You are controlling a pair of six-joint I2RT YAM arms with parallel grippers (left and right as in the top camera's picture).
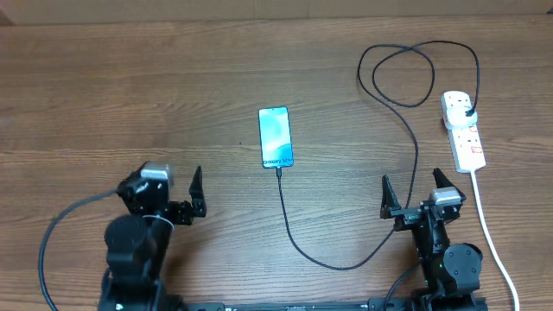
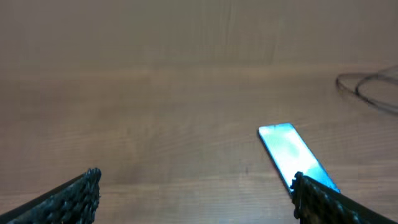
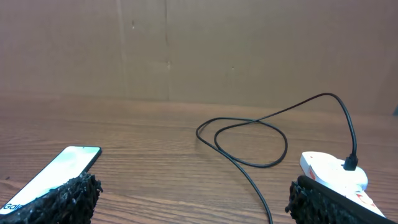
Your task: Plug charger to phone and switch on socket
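The phone (image 1: 276, 137) lies face up at the table's middle, its blue screen lit. It also shows in the left wrist view (image 2: 292, 155) and the right wrist view (image 3: 53, 175). The black charger cable (image 1: 346, 259) joins the phone's near end, loops forward and right, then runs back in a coil to its black plug (image 1: 467, 113) in the white socket strip (image 1: 463, 131), seen too in the right wrist view (image 3: 336, 175). My left gripper (image 1: 192, 195) is open and empty, near left of the phone. My right gripper (image 1: 415, 191) is open and empty, near the strip's front end.
The strip's thick white cord (image 1: 488, 233) runs toward the near right edge past my right arm. The cable coil (image 3: 249, 140) lies at the back right. Bare wooden table (image 1: 130, 104) spreads to the left and back.
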